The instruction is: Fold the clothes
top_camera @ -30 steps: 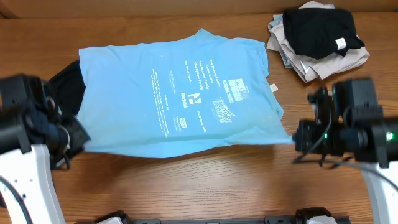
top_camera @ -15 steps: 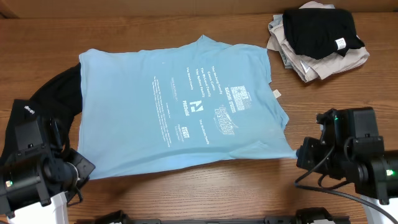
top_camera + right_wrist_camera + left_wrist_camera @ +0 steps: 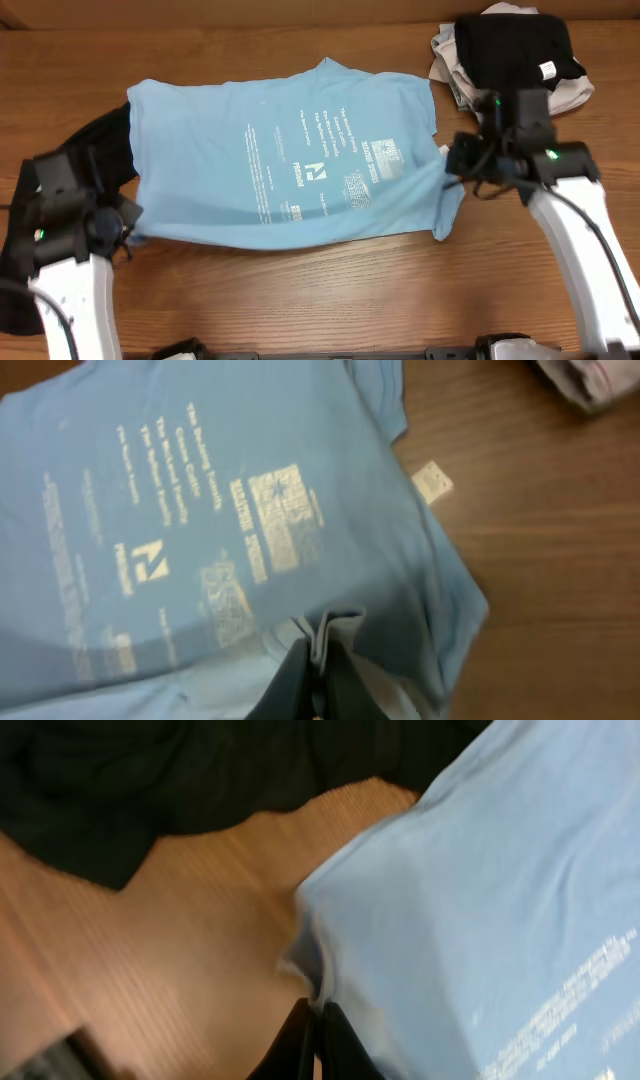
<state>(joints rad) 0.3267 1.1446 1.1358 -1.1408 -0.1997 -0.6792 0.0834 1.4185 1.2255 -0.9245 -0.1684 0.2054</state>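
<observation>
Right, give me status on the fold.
Left gripper shut on light blue T-shirt, near-left corner. Right gripper shut on its near-right hem, drawn inward. Black garment partly under shirt's left edge.

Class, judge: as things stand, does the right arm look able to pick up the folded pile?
Probably not yet: the folded pile lies close, unobstructed, but the right gripper is shut on the blue T-shirt.

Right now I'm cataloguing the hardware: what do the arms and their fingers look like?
The left arm and right arm have white tubular links and bulky black wrist housings with thin black cables and small green lights. The fingers are slim and dark.
</observation>
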